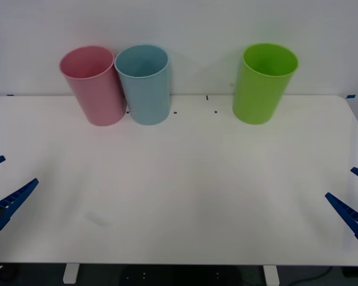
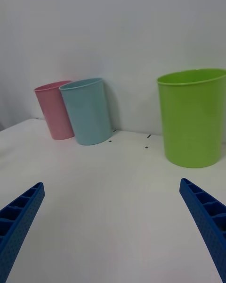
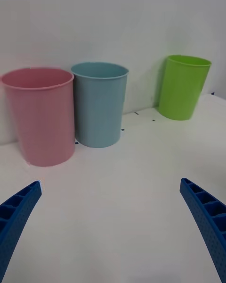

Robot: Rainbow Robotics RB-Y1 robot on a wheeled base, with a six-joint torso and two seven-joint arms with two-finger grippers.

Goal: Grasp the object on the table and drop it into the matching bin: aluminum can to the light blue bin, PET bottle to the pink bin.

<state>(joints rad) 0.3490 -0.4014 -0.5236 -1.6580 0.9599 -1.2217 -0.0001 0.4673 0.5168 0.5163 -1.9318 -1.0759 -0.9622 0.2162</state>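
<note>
The table (image 1: 179,196) is seen as a large white top with rounded corners, marked by a few small dark specks near its far edge. The pink bin (image 1: 94,86) is stood upright at the far left of that edge, tall, tapered and round-rimmed, with its mouth open. The light blue bin (image 1: 144,84) is placed just beside it on its right, of like shape and upright, the two rims close enough that touching cannot be ruled out. Both are set against the white wall.
</note>
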